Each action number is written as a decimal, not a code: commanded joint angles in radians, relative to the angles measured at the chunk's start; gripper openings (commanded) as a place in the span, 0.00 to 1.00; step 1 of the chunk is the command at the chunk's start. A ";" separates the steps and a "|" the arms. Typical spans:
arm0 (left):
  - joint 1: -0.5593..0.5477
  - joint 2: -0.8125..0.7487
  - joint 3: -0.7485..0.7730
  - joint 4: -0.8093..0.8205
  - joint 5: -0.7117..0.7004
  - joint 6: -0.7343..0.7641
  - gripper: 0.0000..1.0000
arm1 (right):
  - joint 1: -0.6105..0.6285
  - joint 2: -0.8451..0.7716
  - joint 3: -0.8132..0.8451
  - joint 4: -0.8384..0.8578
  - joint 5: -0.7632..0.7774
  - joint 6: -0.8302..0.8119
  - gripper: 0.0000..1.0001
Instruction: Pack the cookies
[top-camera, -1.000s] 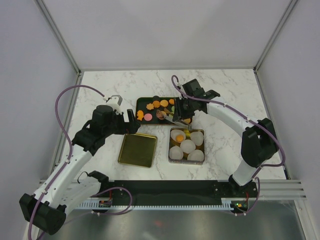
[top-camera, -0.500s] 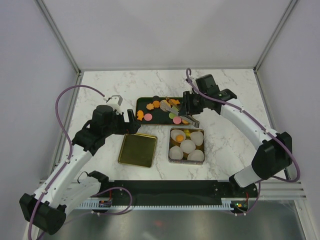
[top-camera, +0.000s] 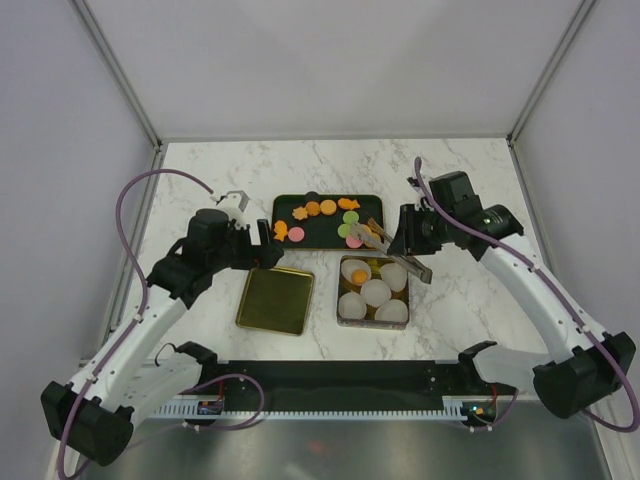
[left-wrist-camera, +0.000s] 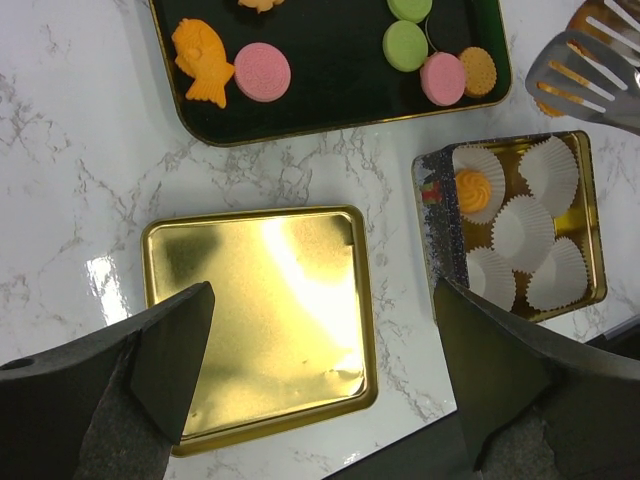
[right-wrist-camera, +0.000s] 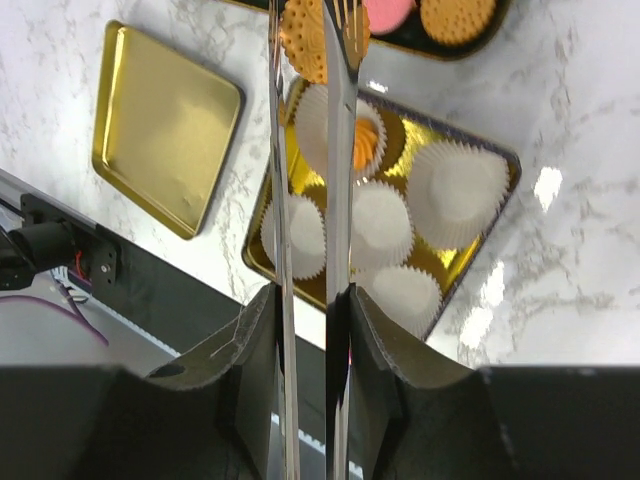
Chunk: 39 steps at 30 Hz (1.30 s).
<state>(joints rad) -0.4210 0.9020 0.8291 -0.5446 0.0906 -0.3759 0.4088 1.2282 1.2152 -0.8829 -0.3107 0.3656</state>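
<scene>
Several cookies (top-camera: 313, 208) lie on a dark tray (top-camera: 318, 238): orange, pink and green rounds and an orange fish (left-wrist-camera: 203, 62). A gold tin (top-camera: 344, 300) holds white paper cups; one cup has an orange cookie (left-wrist-camera: 475, 190) in it. My right gripper (top-camera: 407, 238) is shut on metal tongs (right-wrist-camera: 340, 200). The tong tips pinch a round orange cookie (right-wrist-camera: 303, 42) above the tin's far edge, beside the tray. My left gripper (left-wrist-camera: 322, 335) is open and empty above a gold lid (left-wrist-camera: 260, 310).
The gold lid (top-camera: 276, 300) lies left of the tin on the marble table (top-camera: 220, 190). Grey walls and frame posts close in the table on three sides. A black rail runs along the near edge.
My right arm has swung to the right and drawn the tongs off the tray to the tin's far edge, with the orange cookie in their tips. The left arm has hardly moved.
</scene>
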 joint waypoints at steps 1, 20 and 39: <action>0.005 0.009 0.008 0.017 0.040 0.019 1.00 | -0.008 -0.099 -0.040 -0.070 0.042 0.039 0.38; 0.007 0.017 0.007 0.026 0.084 0.017 1.00 | -0.010 -0.335 -0.232 -0.162 0.163 0.154 0.40; 0.008 0.017 0.004 0.026 0.081 0.015 1.00 | -0.010 -0.329 -0.264 -0.183 0.180 0.134 0.43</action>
<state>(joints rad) -0.4202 0.9268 0.8291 -0.5438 0.1600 -0.3759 0.4019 0.9024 0.9485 -1.0706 -0.1486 0.5011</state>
